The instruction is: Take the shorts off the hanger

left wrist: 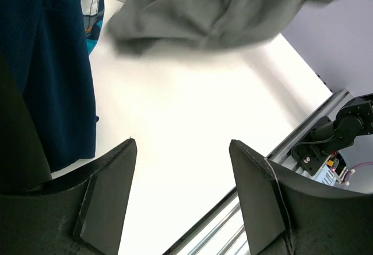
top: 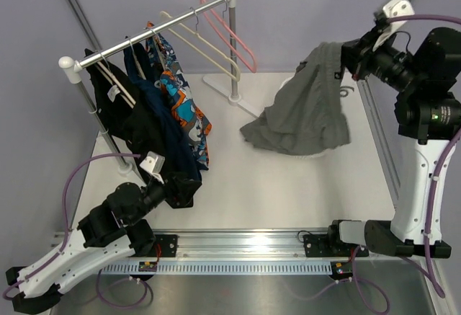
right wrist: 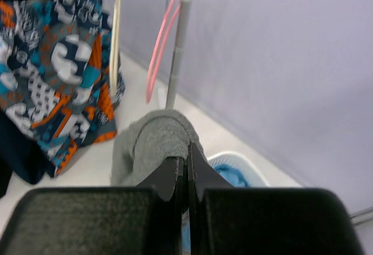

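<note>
Off the hanger, the grey shorts (top: 306, 106) hang from my right gripper (top: 344, 59) over the right side of the table. In the right wrist view that gripper (right wrist: 187, 156) is shut on a fold of the grey shorts (right wrist: 154, 138). Under them lie light blue shorts (right wrist: 233, 176) inside a white basket (right wrist: 247, 157). My left gripper (top: 176, 189) sits low by the hem of the dark hanging clothes. Its view shows the left gripper (left wrist: 182, 144) open with nothing between the fingers, and the grey shorts (left wrist: 221, 10) blurred at the top.
A clothes rack (top: 155, 30) crosses the back left, with black clothes (top: 122, 113) and an orange-and-blue patterned garment (top: 184, 99). A bare cream hanger (top: 198, 41) and a bare pink hanger (top: 230, 30) hang near its right post. A metal rail (top: 245, 246) runs along the near edge.
</note>
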Tool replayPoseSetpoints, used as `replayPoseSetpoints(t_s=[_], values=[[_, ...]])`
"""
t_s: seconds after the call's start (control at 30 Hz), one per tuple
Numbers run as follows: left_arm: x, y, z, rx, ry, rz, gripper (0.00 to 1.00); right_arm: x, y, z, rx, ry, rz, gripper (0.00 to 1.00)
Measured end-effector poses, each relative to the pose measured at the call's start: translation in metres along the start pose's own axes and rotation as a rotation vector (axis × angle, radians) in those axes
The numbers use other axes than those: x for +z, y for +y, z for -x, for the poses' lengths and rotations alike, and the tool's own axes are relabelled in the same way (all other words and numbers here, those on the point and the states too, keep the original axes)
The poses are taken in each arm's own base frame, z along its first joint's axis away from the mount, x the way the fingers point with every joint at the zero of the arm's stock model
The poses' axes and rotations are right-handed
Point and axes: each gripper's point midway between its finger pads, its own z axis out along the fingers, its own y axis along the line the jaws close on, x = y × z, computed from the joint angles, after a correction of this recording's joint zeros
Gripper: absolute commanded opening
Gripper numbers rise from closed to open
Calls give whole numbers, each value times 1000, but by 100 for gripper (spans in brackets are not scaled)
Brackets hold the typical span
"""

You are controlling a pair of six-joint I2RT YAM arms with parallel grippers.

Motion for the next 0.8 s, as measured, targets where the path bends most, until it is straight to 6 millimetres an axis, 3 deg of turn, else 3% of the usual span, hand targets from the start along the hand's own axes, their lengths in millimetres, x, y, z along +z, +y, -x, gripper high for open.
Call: replayPoseSetpoints(t_s=[0.1, 0.2, 0.37, 0.47, 0.6, 0.8], values=[[-1, 0, 0, 8, 1, 1, 69, 2, -25, 31, -16, -68, -60, 0], [-1, 0, 2, 15, -2, 0, 69, 19, -54, 42, -3, -103, -106, 0], [-1, -1, 3, 16, -4, -2, 69, 58, -105, 25, 68, -87, -183, 0], [0, 0, 2, 17, 3, 1, 69, 70, -130, 15, 106, -84, -234, 0], [2, 0, -1, 20, 15, 7, 69, 64, -157, 28, 106, -129, -322, 0], [4, 0, 0, 20, 15, 7, 70, 30, -172, 93, 3, -306, -431, 0]])
